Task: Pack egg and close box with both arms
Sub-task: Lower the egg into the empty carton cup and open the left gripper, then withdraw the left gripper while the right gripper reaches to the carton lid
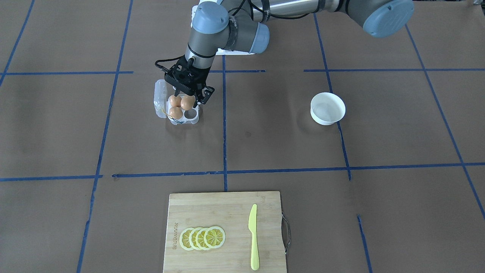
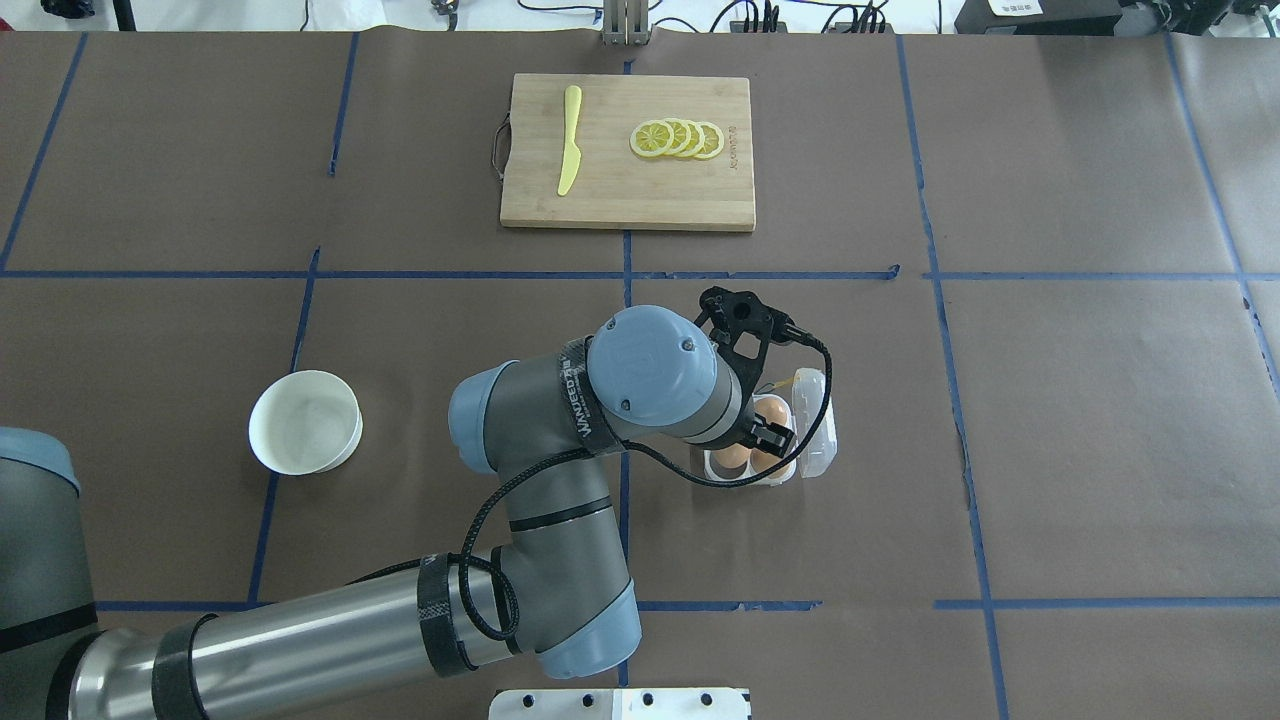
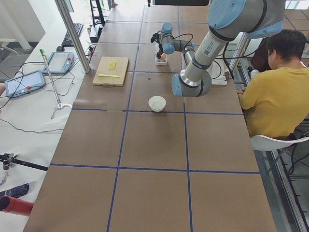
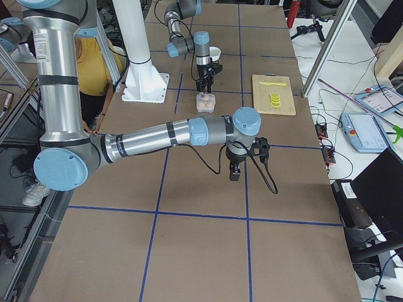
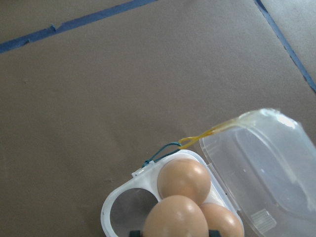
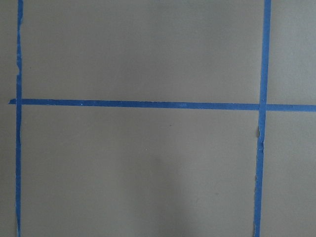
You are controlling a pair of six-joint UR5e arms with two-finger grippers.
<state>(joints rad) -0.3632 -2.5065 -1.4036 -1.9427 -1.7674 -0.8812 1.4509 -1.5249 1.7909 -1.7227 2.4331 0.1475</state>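
My left gripper (image 1: 188, 99) pinches the egg (image 5: 175, 217) directly over the box (image 1: 184, 120), so the move is straight down; the right arm (image 4: 164, 135) is well apart.

Two eggs (image 1: 174, 101) (image 1: 187, 102) (image 1: 176, 112) fill two cells of one clear four-cell box (image 1: 183, 122); the third egg is in my left gripper above it. The bench (image 1: 265, 144) carries one white bowl (image 1: 322, 119), one wooden cutting board (image 1: 227, 212), four lemon slices (image 1: 202, 238) and one yellow knife (image 1: 253, 237). Two arms show: right arm (image 4: 157, 134), left arm (image 4: 201, 50).
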